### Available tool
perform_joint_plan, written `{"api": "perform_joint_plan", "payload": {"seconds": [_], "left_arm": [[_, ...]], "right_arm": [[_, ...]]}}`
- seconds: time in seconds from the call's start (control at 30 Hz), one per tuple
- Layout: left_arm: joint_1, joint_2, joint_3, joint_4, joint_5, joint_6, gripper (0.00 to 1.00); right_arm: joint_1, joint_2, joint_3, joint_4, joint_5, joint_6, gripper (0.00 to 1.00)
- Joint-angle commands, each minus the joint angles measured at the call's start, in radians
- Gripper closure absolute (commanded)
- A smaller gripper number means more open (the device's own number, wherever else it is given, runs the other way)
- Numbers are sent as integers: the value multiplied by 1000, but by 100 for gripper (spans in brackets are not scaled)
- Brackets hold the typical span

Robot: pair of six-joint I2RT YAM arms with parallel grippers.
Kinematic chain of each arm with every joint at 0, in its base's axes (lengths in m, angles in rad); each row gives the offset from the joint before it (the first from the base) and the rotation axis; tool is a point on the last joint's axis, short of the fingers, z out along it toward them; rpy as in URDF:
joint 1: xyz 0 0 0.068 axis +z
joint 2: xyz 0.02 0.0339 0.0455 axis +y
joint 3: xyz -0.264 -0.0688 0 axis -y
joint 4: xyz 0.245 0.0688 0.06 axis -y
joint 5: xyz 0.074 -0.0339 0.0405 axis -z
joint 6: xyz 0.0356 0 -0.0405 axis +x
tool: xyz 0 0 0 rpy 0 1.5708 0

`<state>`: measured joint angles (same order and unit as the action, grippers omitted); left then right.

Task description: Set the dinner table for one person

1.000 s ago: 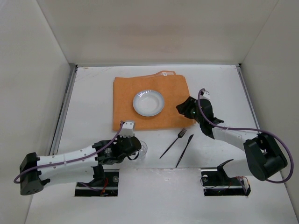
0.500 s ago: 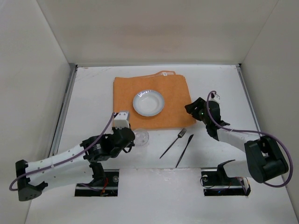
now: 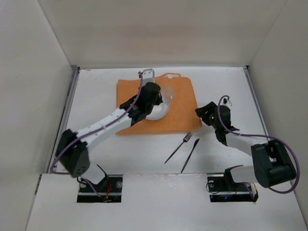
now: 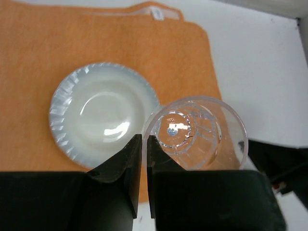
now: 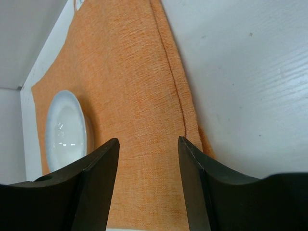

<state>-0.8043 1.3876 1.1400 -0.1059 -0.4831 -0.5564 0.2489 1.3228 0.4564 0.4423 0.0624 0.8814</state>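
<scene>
"So, where is the table?"

"The white table [image 3: 96, 96] lies flat under everything, with white walls [image 3: 159, 33] on three sides. An orange cloth [image 3: 180, 113] lies on its far middle part. A white plate [image 4: 101, 115] sits on the cloth."

"What about the left tool?"

"The left tool [image 4: 143, 144] is pinching the rim of a clear cup [image 4: 197, 132]. The cup is over the cloth, just beside the plate."

"And the right tool?"

"The right tool [image 5: 147, 140] is half open with nothing in it, by the cloth's right edge. A black fork [image 3: 179, 147] and a black knife [image 3: 190, 155] lie side by side on the bare table, near the cloth's front edge."
</scene>
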Motion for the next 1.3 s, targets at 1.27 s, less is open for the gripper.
{"api": "perform_joint_plan", "payload": {"seconds": [1.27], "left_arm": [[129, 838, 748, 173, 179, 32, 69]], "right_arm": [[-13, -54, -18, 85, -1, 4, 40]]}}
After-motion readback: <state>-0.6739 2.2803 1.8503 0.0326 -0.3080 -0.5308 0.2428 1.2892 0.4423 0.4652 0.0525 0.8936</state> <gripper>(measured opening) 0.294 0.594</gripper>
